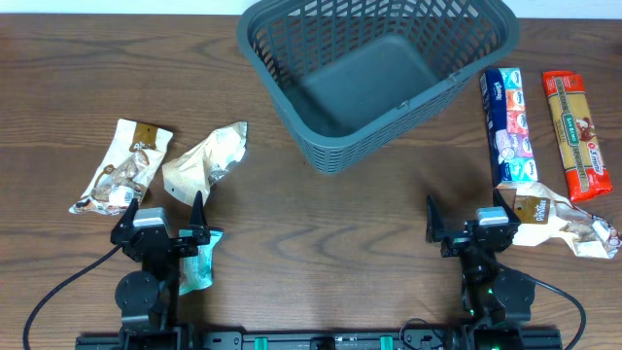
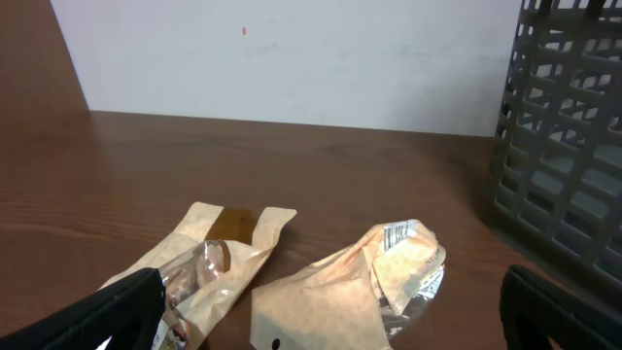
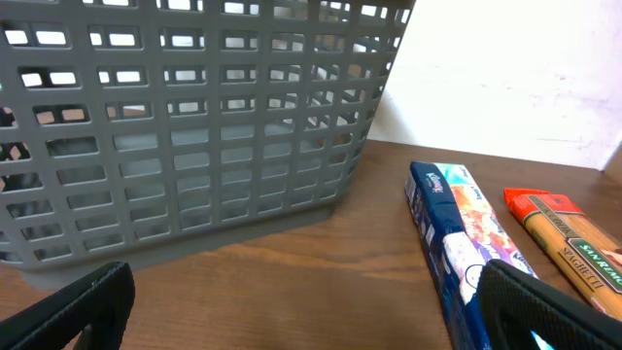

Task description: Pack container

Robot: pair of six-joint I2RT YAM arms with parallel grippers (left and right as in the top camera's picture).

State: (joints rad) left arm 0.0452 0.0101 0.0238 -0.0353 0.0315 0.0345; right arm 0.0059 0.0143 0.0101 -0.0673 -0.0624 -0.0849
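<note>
Two hands are raised over the brown wooden tabletop, and we take the basket as our mark for everything else. The basket, dark grey-blue with slotted sides and a thick rim, stands upright on the tabletop at its far middle, turned at an angle, with its far rim cut off by the overhead view. The left hand is well nearer to us than the basket and off to its left. Its two dark fingers are spread wide and hold nothing. The right hand is nearer than the basket and a little to its right, likewise spread wide and holding nothing. To the left of the basket, apart from it, lies a crumpled tan packet, and farther left again a flatter tan packet with a brown patch at its top. Both lie just beyond the left hand's fingers. A teal packet lies nearer than all of these, partly under the left arm. Just to the right of the basket a blue packet lies lengthwise, close to the basket's corner. We cannot tell whether they touch. A red packet lies beside it, farther from the basket. Nearer than these two, a pale crinkled packet lies just beside the right hand.
</note>
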